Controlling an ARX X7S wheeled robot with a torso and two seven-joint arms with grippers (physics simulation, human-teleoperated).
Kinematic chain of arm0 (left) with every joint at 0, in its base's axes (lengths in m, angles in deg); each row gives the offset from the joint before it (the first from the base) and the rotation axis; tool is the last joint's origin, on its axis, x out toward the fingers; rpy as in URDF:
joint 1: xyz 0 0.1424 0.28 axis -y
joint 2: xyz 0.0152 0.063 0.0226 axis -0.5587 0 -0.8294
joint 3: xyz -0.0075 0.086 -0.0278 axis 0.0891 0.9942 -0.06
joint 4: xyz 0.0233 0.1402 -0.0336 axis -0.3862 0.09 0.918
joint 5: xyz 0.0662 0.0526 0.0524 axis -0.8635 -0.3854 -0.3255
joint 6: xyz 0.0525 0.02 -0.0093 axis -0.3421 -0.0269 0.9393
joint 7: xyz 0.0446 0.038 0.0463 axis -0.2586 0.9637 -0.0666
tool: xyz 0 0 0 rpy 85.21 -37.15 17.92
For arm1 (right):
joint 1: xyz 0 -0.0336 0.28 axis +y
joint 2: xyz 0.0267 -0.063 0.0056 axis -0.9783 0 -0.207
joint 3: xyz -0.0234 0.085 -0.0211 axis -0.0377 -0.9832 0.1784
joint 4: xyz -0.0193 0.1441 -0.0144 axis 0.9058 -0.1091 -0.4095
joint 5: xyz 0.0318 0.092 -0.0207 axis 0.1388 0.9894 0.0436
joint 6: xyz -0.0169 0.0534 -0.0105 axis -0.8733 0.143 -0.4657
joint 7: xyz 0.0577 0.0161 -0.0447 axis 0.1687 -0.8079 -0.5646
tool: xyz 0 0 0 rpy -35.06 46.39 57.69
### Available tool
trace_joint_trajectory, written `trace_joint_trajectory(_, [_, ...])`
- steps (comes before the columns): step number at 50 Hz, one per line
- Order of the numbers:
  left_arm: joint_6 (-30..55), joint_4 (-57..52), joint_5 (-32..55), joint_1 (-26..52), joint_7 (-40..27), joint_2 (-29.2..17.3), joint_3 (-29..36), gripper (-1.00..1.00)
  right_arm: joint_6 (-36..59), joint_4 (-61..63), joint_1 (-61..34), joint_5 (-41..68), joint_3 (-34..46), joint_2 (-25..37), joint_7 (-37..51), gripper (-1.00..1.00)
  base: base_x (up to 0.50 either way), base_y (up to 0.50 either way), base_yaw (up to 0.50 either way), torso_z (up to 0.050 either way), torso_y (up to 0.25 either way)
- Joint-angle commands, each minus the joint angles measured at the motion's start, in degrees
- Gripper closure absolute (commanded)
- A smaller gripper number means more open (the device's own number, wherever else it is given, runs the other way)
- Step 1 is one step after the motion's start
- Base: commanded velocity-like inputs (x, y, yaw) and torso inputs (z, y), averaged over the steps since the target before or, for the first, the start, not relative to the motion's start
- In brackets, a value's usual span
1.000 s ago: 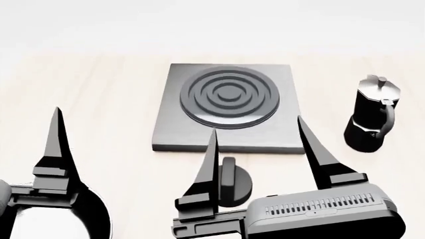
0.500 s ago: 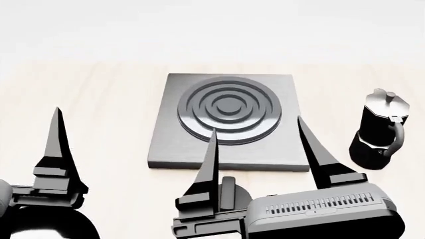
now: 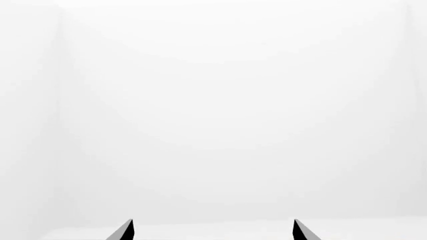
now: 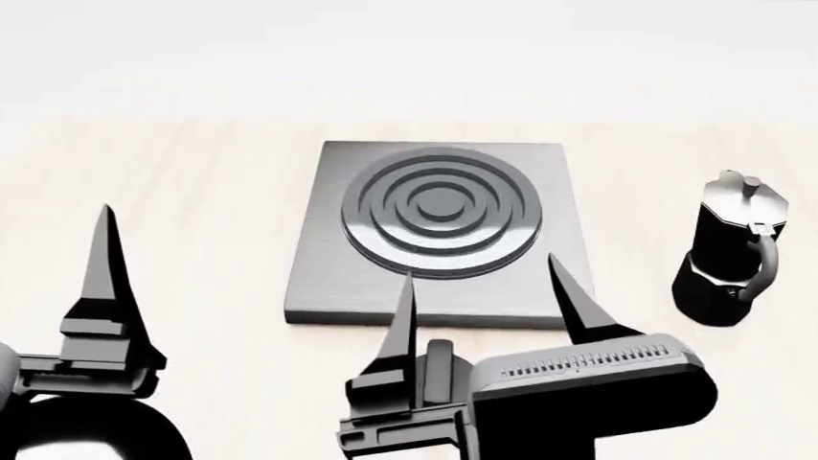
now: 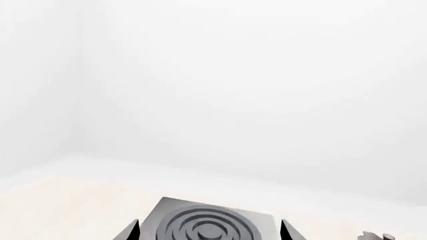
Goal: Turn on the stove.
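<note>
The stove (image 4: 435, 230) is a square grey metal slab with a dark ring burner (image 4: 442, 209), in the middle of the head view. Its small black knob (image 4: 439, 369) with an upright fin stands in front of the slab, partly hidden behind my right gripper's left finger. My right gripper (image 4: 480, 273) is open, its fingers wide apart above the slab's front edge and the knob. The right wrist view shows the stove (image 5: 210, 225) between its fingertips. My left gripper (image 4: 105, 216) is at the left, only one finger showing; the left wrist view shows two fingertips (image 3: 127, 230) wide apart, holding nothing.
A black moka pot (image 4: 729, 251) stands right of the stove on the pale wooden table (image 4: 192, 192). A black rounded shape (image 4: 90, 431), perhaps a frying pan, lies under my left gripper at the lower left. A white wall lies behind.
My right gripper has tilted and its fingertips have dropped slightly and shifted left. The view, stove and left gripper stay as half a second ago; earlier the view shifted.
</note>
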Motion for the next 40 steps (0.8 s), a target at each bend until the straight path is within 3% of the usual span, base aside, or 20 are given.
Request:
trace_joint_trajectory(1, [0.0, 0.0, 0.5, 0.1, -0.3, -0.2, -0.2, -1.0, -1.6, -5.3, 0.3, 1.2, -0.1, -0.5, -0.5, -1.0, 0.0, 0.0, 0.0, 0.0, 0.0])
trace_joint_trajectory(40, [-0.6, 0.3, 1.2, 0.1, -1.2, -1.1, 0.1, -1.0, 1.7, -15.2, -0.7, 6.1, -0.7, -2.7, -0.3, -1.0, 0.0, 0.0, 0.0, 0.0, 0.0])
